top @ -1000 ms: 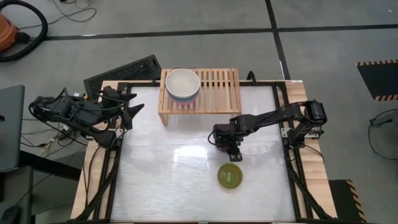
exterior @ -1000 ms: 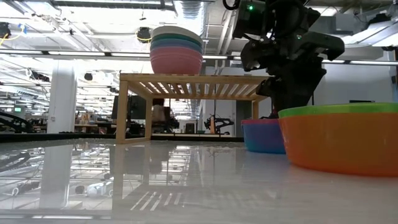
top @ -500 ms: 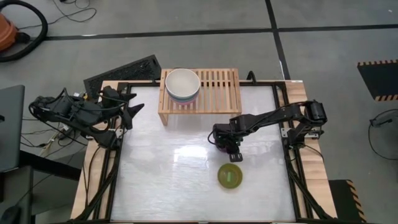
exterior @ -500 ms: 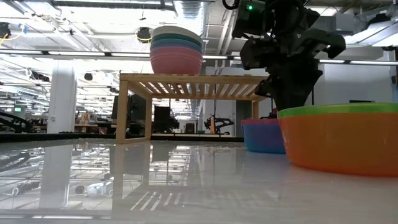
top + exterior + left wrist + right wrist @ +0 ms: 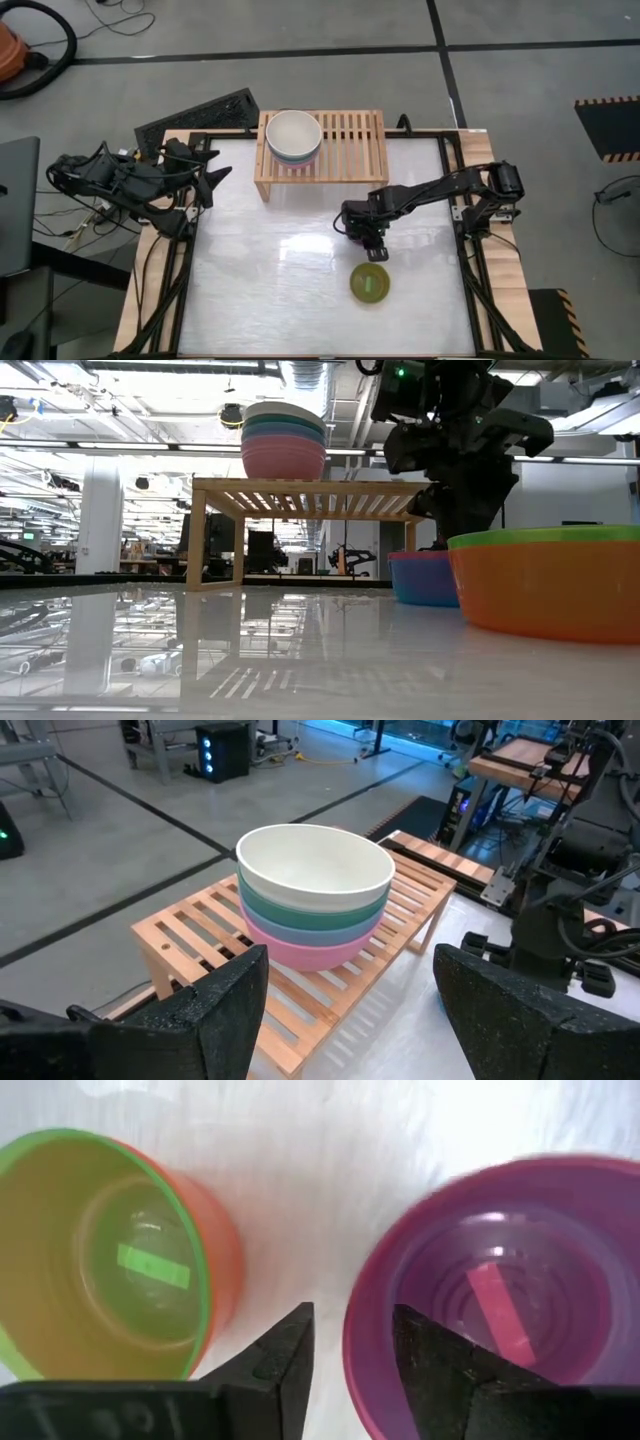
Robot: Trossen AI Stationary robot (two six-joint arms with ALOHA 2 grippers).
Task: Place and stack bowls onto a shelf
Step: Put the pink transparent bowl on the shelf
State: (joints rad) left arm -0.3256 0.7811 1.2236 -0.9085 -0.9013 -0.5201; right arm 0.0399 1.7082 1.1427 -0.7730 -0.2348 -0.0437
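The light-wood shelf (image 5: 335, 150) stands at the table's far edge. On its left part sits a stack of larger bowls (image 5: 315, 895): cream-white on teal, blue-grey and pink. Two pairs of smaller bowls rest on the table: purple (image 5: 500, 1300) nested in cyan (image 5: 425, 582), and olive-green (image 5: 370, 284) nested in orange-red (image 5: 215, 1230). My right gripper (image 5: 352, 1320) hangs over the purple bowl, open by a narrow gap, one finger inside its rim and one outside. My left gripper (image 5: 215, 180) waits open at the table's left edge. My right gripper comes from above, pointing down, at the purple bowl's rim (image 5: 358, 1342) on the side nearest the orange-red bowl. One finger (image 5: 430, 1370) stands inside the bowl and the other (image 5: 290, 1360) outside. Whether either finger touches the rim, I cannot tell.
A black slatted panel (image 5: 200, 112) lies off the table's far left corner. The shelf's right half (image 5: 355, 140) is bare slats. The orange-red and green pair sits close to the purple bowl, toward the near edge. Bare white tabletop (image 5: 270, 270) spreads left of both pairs.
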